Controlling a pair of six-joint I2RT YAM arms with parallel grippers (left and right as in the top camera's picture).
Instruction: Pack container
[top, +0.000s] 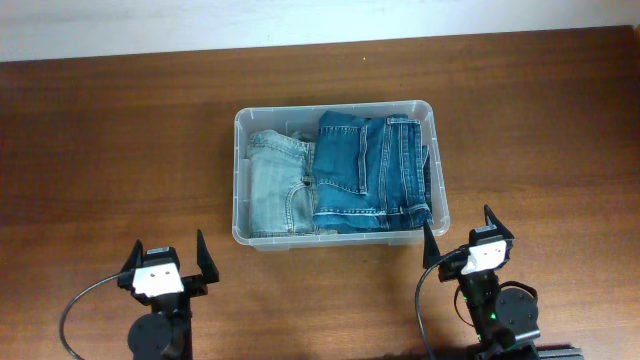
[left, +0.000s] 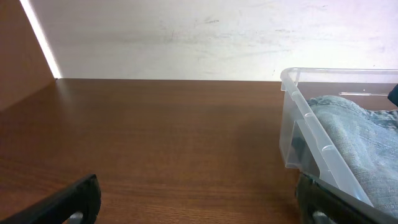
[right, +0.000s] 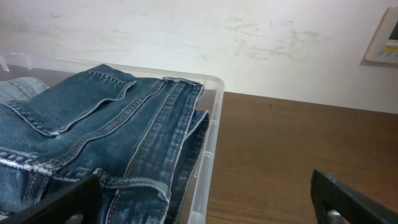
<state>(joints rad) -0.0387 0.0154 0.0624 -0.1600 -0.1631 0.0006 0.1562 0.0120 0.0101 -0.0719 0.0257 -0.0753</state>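
Large clear rectangular plastic container (top: 340, 241) with rounded corners sits on the dark brown wooden table (top: 120, 150), mid-table and slightly toward the right arm's side, long edge facing the arms. Inside, two folded garments lie flat and side by side: pale, washed-out denim jeans (top: 272, 190) in the left part, darker blue denim jeans (top: 365, 170) in the right part, their edges touching or slightly overlapping near the middle. Left gripper (top: 168, 242) rests low at the near table edge, a small gap away from the container's near left corner, fingers spread wide with nothing between them. Right gripper (top: 458, 220) sits just beside the container's near right corner, fingers likewise spread wide and holding nothing. Left wrist view: the container's clear side wall (left: 311, 124) stands at the right, pale denim showing above the rim. Right wrist view: dark denim fills the left, reaching up to the rim.
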